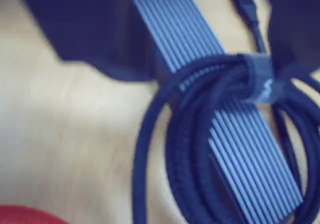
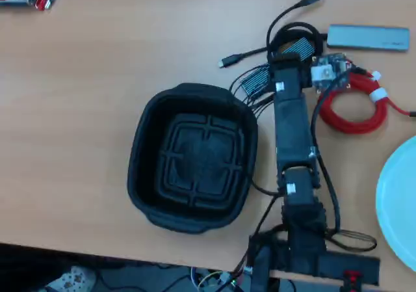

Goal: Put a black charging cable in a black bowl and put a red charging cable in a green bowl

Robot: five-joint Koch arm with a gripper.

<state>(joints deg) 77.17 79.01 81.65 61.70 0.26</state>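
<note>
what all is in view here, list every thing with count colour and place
black charging cable: 1, black, coiled right under the gripper, top centre of the overhead view
black bowl: 1, matte black, centre, empty
red charging cable: 1, red with white tie, right of the arm
green bowl: 1, pale mint, right edge, cut off
grey hub: 1, flat grey, top right
ribbed plate: 1, pale striped, under the black coil
table: 1, light wood
arm: 1, black, reaching up from the bottom edge
gripper: 1, black, over the black coil, jaw state unclear

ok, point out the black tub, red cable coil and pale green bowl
black tub [image 2: 140,150]: overhead view, left wall.
red cable coil [image 2: 351,123]: overhead view, lower loop.
pale green bowl [image 2: 398,198]: overhead view, inner surface.
</note>
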